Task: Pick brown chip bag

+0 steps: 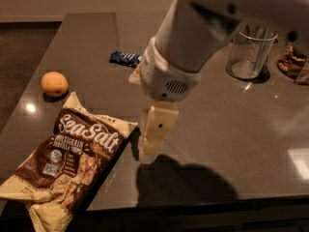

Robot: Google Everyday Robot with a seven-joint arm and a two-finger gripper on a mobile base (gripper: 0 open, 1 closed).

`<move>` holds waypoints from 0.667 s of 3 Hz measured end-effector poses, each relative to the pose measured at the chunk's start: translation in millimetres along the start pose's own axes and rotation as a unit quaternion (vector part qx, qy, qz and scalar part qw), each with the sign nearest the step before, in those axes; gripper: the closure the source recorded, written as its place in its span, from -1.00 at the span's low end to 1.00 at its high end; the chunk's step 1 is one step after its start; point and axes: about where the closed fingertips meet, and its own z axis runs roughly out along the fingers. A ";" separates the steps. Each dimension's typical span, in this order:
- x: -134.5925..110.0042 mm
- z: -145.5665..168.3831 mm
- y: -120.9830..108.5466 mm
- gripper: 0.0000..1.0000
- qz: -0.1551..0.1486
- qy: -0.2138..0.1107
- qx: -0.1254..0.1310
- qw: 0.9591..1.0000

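While the end effector [155, 134], open, hung just beside the bag [67, 163], it needed centring over it before descending.

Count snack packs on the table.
2: brown chip bag front-left; blue wrapper far, at the arm edge. Gripper hangs just right of the bag. Arm may hide more.
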 end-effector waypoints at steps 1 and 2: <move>-19.5 43.9 7.1 -1.00 -0.021 0.031 -0.019 0.999; -35.7 74.5 3.7 -1.00 -0.030 0.052 -0.034 0.998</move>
